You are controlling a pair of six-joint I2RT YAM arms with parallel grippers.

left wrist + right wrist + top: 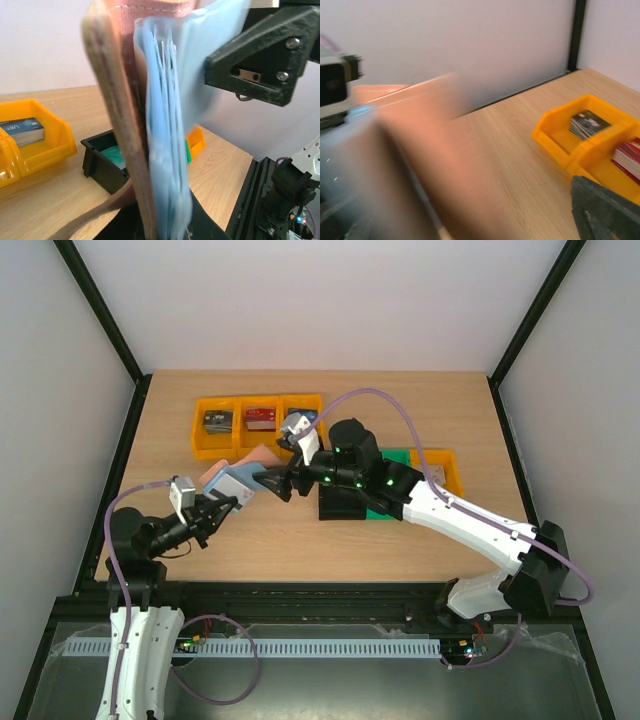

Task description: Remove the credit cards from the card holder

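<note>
Reddish-brown card holder stands upright, clenched between left gripper fingers, pale blue pockets fanned toward right gripper just beside open edge; that gripper's fingers are wide open. Step apparently card extraction; next move calls for pinching card edge, pulling clear. Beyond fingers: yellow bin holds dark, red card stacks; black bin holds green item.

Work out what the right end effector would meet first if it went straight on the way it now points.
Most likely the card holder, held up by the left end effector just ahead of the right end effector; depth unclear.
</note>
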